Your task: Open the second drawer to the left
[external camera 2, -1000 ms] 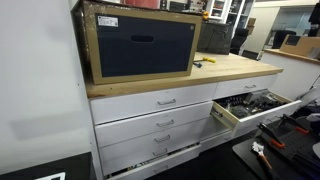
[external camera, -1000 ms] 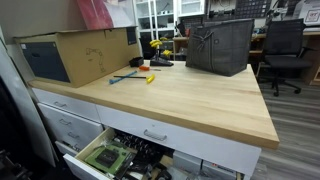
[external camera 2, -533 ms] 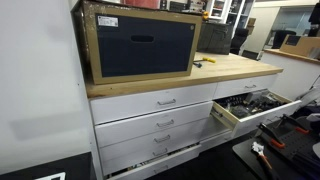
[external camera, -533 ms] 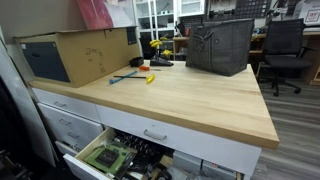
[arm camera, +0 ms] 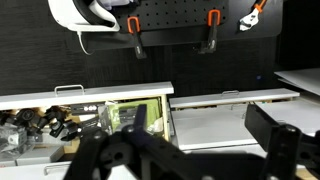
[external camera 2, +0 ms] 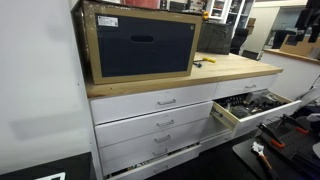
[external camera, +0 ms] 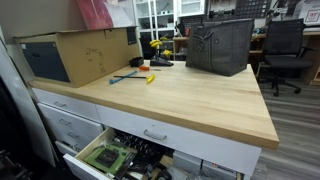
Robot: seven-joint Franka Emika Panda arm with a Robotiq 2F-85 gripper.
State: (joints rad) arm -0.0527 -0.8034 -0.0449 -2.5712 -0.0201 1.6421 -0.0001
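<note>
1. Location: the second drawer (arm camera: 30, 99) sat at the left of the wrist view. It was also the drawer of green circuit boards (arm camera: 140, 99), with a wide white drawer (arm camera: 225, 125) further right.
2. State: its black jumbled parts (arm camera: 35, 124) showed from above, so you could judge it at least partly pulled out. How far it was out could not be told.
3. Gripper: the gripper (arm camera: 195, 145) hung clear of both drawers. Its jaws stood spread with nothing between them. Only the second exterior view showed it.
4. Handling: you should have expected a stiff wooden box, fairly heavy with its load. It was likely to run with steady drag and was not fragile. The loose parts could shift under a sharp tug.
5. Hold: the place to grip was the middle of the silver bar handle (arm camera: 68, 90), one finger on each side of the bar. The bar looked smooth and thin, so a shallow bite might slip. An off-centre pull could skew the drawer and bind it.
</note>
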